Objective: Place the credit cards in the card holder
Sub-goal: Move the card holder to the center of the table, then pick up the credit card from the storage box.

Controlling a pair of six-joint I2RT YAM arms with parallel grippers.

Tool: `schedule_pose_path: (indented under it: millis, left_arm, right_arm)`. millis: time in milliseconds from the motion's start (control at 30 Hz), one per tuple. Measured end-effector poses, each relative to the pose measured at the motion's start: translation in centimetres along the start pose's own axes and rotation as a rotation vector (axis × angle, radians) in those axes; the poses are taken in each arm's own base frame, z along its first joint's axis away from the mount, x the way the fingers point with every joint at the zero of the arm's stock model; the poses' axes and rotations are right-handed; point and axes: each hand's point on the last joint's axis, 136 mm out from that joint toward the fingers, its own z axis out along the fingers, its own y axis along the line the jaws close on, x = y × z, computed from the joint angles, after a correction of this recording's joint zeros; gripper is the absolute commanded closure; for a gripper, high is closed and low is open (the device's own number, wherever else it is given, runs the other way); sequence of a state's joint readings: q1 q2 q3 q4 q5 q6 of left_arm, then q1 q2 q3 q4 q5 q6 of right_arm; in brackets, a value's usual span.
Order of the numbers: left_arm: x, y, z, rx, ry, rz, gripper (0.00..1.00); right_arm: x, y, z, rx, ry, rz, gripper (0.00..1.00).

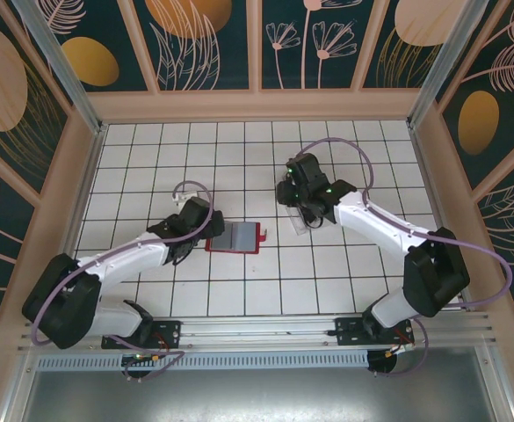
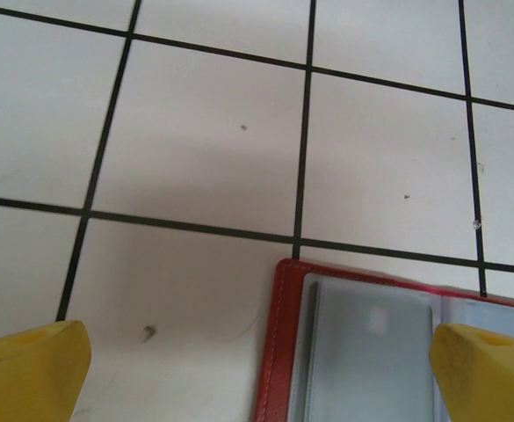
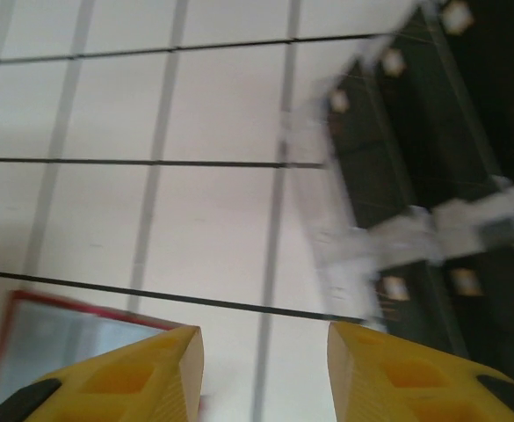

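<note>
The red card holder (image 1: 235,237) lies open on the tiled table, its grey lining facing up. My left gripper (image 1: 202,227) hangs at its left end, open wide, with the holder's corner (image 2: 362,352) between the yellow fingertips (image 2: 28,365). My right gripper (image 1: 297,200) is open over bare tiles and holds nothing. Its yellow fingers (image 3: 142,378) sit between the holder's corner (image 3: 54,338) and the black credit cards (image 3: 397,149). The cards stand in a clear slotted tray (image 3: 336,255) and look blurred.
The clear tray (image 1: 300,221) sits right of the card holder, partly under the right arm. Wooden walls (image 1: 257,105) enclose the white gridded table on three sides. The arm bases are bolted to the rail (image 1: 257,332) along the near edge.
</note>
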State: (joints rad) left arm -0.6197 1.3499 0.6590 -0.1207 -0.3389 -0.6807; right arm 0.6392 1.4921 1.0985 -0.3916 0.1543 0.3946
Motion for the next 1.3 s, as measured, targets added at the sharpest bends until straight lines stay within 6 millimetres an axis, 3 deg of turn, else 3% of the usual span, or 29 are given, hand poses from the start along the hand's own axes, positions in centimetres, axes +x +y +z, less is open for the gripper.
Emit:
schedule_pose_path:
  millis: [200,567,1300]
  left_arm:
    - [-0.8,-0.9,0.3,0.031,0.004,0.008,0.01]
    - [-0.8,-0.9,0.4,0.036,0.007,0.006,0.01]
    - [-0.5,-1.0,0.8,0.036,0.02,0.009,0.01]
  right_arm:
    - [1.1,-3.5,0.7,0.161,0.044,-0.077,0.61]
    - [3.0,-6.5,2.4,0.295,0.106,-0.155,0.61]
    - [3.3,-6.6,3.3,0.303,0.109,-0.168,0.63]
